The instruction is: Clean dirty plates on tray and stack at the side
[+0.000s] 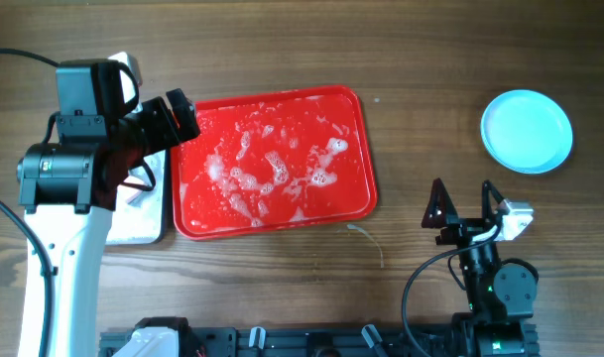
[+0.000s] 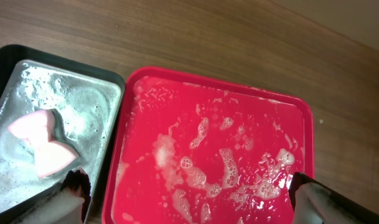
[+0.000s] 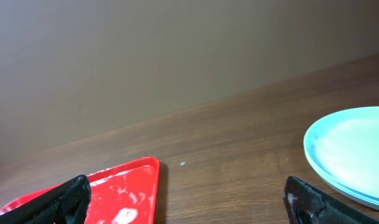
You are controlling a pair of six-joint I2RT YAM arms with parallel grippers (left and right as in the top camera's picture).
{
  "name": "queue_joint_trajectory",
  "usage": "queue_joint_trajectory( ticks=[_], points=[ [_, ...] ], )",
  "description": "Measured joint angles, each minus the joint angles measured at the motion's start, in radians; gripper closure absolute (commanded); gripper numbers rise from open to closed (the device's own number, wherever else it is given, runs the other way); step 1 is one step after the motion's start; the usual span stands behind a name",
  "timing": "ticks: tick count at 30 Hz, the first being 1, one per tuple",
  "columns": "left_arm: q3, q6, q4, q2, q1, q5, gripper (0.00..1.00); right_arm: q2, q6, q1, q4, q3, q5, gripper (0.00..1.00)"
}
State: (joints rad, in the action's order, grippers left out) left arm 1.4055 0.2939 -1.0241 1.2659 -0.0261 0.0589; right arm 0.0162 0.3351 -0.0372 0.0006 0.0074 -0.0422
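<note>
Left gripper (image 2: 189, 193) and right gripper (image 3: 186, 199) gaped empty; plates (image 1: 527, 131) sat stacked beyond right jaws, tray (image 1: 346, 188) plateless beneath left jaws: likely done.

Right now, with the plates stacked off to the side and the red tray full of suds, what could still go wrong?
1. The red tray holds loose foam, and the open left gripper hangs at its left rim, so a nudge could slop suds onto the wooden table.
2. The plates sit stacked just beyond the open right gripper; a careless swing might knock or slide the stack.
</note>
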Motion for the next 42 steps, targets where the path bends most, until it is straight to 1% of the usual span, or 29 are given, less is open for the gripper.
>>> queue_joint_trajectory(
  ticks=[14, 17, 19, 21, 24, 26, 27, 28, 29, 33, 35, 39, 42],
  points=[
    [0.000, -0.001, 0.000, 0.000, 0.000, -0.001, 0.00, 0.000, 0.000, 0.000, 0.000, 0.000, -0.010, 0.00],
    [0.000, -0.004, -0.002, -0.003, -0.007, -0.043, 0.00, 0.000, 0.000, 0.000, 0.000, 0.000, -0.010, 0.00],
    [-0.005, -0.005, -0.008, -0.027, -0.013, -0.066, 0.00, 0.000, 0.000, 0.000, 0.000, 0.000, -0.010, 0.00],
    [-0.045, -0.005, 0.017, -0.111, -0.023, -0.082, 0.00, -0.001, 0.000, 0.000, 0.000, 0.000, -0.010, 0.00],
    [-0.208, -0.008, 0.198, -0.301, -0.027, -0.088, 0.00, -0.002, 0.000, 0.000, 0.000, 0.000, -0.010, 0.00],
    [-0.388, -0.009, 0.384, -0.467, -0.027, -0.088, 0.00, -0.003, 0.000, 0.000, 0.000, 0.000, -0.010, 0.00],
    [-0.449, -0.010, 0.420, -0.517, -0.027, -0.087, 0.00, -0.003, 0.000, 0.000, 0.000, -0.001, -0.010, 0.00],
    [-0.566, -0.012, 0.522, -0.613, -0.027, -0.087, 0.00, -0.003, 0.000, 0.000, 0.000, -0.001, -0.010, 0.00],
    [-0.646, -0.012, 0.571, -0.679, -0.027, -0.087, 0.00, -0.003, 0.000, 0.000, 0.000, -0.001, -0.010, 0.00],
    [-0.943, -0.013, 0.737, -0.924, -0.027, -0.079, 0.00, -0.003, 0.000, 0.000, -0.001, -0.001, -0.010, 0.00],
    [-1.054, -0.012, 0.822, -1.014, -0.027, -0.074, 0.00, -0.003, 0.000, 0.000, 0.000, -0.001, -0.010, 0.00],
    [-1.228, -0.012, 0.949, -1.151, -0.027, -0.061, 0.00, -0.003, 0.000, 0.000, 0.000, -0.001, -0.010, 0.01],
    [-1.306, -0.012, 0.996, -1.201, -0.027, -0.056, 0.00, -0.003, 0.000, 0.000, 0.000, -0.001, -0.010, 0.00]
  ],
)
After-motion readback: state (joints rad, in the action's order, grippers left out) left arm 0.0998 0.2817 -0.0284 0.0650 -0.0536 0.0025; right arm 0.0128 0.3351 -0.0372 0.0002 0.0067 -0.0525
